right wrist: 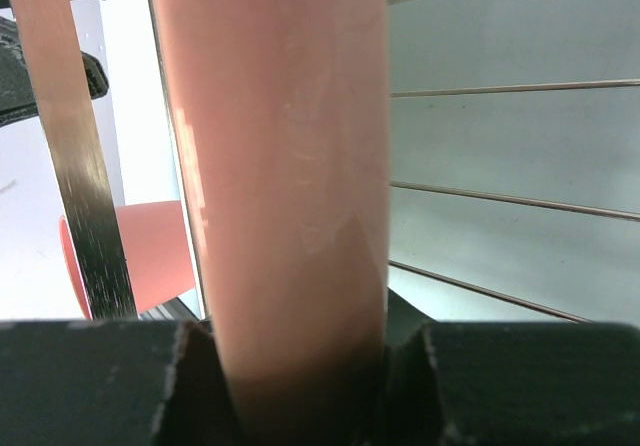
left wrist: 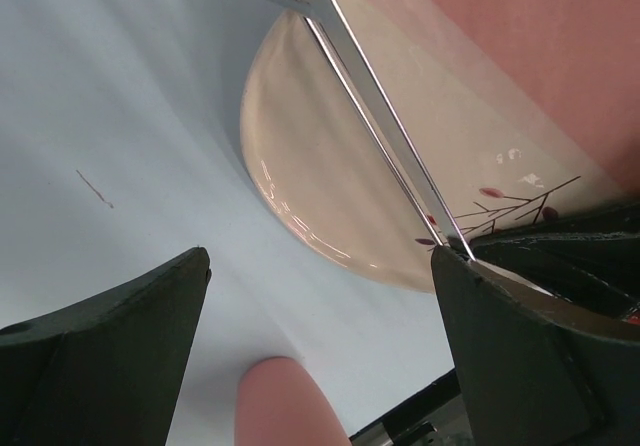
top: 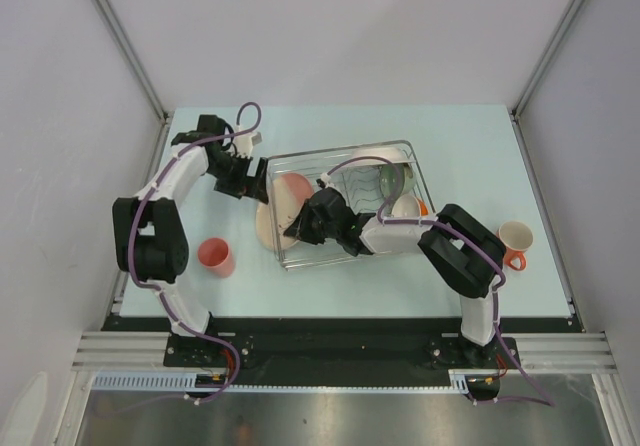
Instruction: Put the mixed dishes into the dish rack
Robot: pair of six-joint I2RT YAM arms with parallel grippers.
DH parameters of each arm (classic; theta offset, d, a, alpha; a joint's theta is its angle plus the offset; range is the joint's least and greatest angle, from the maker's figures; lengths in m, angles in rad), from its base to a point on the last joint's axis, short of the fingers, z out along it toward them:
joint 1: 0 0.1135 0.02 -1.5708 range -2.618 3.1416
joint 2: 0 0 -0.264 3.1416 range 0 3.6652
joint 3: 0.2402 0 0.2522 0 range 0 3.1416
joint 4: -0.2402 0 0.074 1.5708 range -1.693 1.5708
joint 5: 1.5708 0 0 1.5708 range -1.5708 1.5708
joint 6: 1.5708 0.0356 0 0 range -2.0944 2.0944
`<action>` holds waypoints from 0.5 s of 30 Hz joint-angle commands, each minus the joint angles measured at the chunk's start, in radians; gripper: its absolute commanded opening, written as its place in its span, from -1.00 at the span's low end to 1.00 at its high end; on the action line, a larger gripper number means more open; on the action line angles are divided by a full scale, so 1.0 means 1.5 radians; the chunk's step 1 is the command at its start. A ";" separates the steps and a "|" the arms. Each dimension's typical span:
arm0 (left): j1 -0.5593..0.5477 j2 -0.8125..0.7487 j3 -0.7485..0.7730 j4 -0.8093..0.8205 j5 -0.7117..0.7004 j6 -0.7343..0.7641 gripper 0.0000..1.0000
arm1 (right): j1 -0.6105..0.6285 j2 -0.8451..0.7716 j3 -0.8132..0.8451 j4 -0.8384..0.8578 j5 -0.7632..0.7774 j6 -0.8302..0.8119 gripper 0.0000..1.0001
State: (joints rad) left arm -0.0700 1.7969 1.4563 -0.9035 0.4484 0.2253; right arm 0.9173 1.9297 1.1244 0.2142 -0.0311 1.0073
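Observation:
The dish rack [top: 428, 188] stands mid-table. A pinkish-white plate [top: 283, 204] leans tilted across its left wall, part inside and part outside. My right gripper [top: 301, 228] is shut on the near edge of that plate [right wrist: 290, 166], which fills the gap between the fingers. My left gripper [top: 249, 180] hovers open just left of the plate [left wrist: 330, 166], holding nothing; a rack wire [left wrist: 370, 116] crosses in front of it. A pale green bowl [top: 392, 179] and a white plate [top: 362, 160] sit in the rack. The coral-pink cup [top: 215, 257] stands on the table, left of the rack.
An orange cup with a white inside [top: 516, 241] stands on the table right of the rack, beside my right arm's elbow. The coral-pink cup [left wrist: 285, 406] lies below my left gripper's open jaws, and it [right wrist: 150, 256] also shows behind the rack's rim bar [right wrist: 85, 166].

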 commanded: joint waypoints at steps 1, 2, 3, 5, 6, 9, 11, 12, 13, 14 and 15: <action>-0.020 -0.058 0.038 -0.009 0.086 -0.023 0.99 | 0.007 0.014 -0.005 -0.067 0.027 -0.108 -1.00; -0.019 -0.059 0.048 -0.030 0.098 -0.021 0.99 | 0.007 0.017 -0.005 -0.064 0.028 -0.107 -1.00; -0.017 -0.060 0.054 -0.037 0.112 -0.020 0.99 | 0.006 0.018 -0.005 -0.063 0.027 -0.107 -1.00; -0.008 -0.065 0.065 -0.052 0.152 -0.016 0.99 | 0.005 0.020 -0.005 -0.061 0.027 -0.106 -1.00; -0.006 -0.071 0.069 -0.057 0.163 -0.014 0.99 | 0.005 0.024 -0.005 -0.061 0.023 -0.106 -1.00; -0.005 -0.086 0.061 -0.043 0.191 -0.030 0.99 | 0.005 0.028 -0.005 -0.061 0.008 -0.106 -1.00; -0.014 -0.087 0.036 -0.009 0.193 -0.044 0.99 | 0.005 0.029 -0.005 -0.057 0.006 -0.106 -1.00; -0.020 -0.085 0.029 -0.002 0.174 -0.049 0.99 | 0.004 0.027 -0.005 -0.057 0.007 -0.106 -1.00; -0.031 -0.075 0.022 0.001 0.160 -0.049 0.99 | 0.003 0.026 -0.005 -0.057 0.007 -0.108 -1.00; -0.035 -0.071 0.017 0.010 0.146 -0.048 0.99 | 0.002 0.024 -0.005 -0.061 0.007 -0.108 -1.00; -0.038 -0.068 0.011 0.018 0.130 -0.047 0.99 | -0.001 0.021 -0.005 -0.065 0.008 -0.111 -1.00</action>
State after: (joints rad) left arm -0.0925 1.7023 1.5089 -0.9375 0.6575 0.1814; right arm 0.9134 1.9305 1.1244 0.2184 -0.0418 0.9974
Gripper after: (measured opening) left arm 0.995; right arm 0.229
